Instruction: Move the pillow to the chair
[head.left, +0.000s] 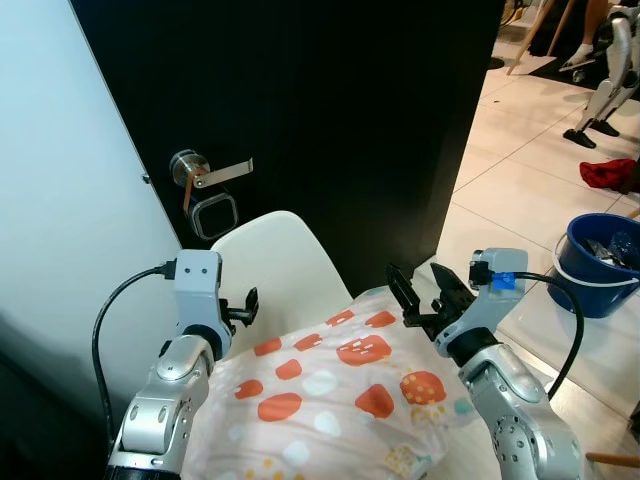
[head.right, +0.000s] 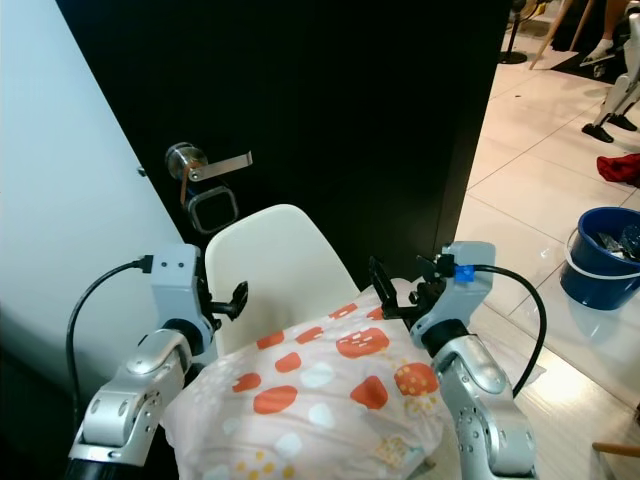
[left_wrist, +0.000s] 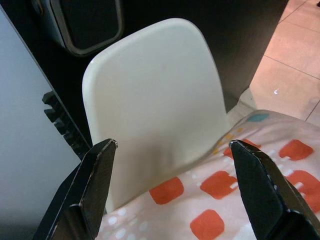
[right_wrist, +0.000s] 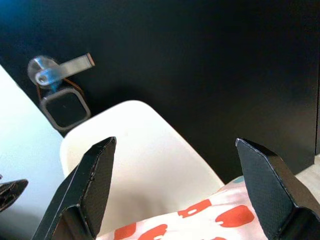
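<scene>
Across the upper middle of the frame we see a black door (head.left: 330, 130), with a silver lever handle (head.left: 212, 171) at its left side and a square dark lock pad (head.left: 213, 215) just below it. A pale wall (head.left: 60, 200) fills the left. At the right edge, on the glossy tiled floor (head.left: 520, 190), we see a blue bucket (head.left: 598, 265) and, above it, a red cloth (head.left: 607, 173).
</scene>
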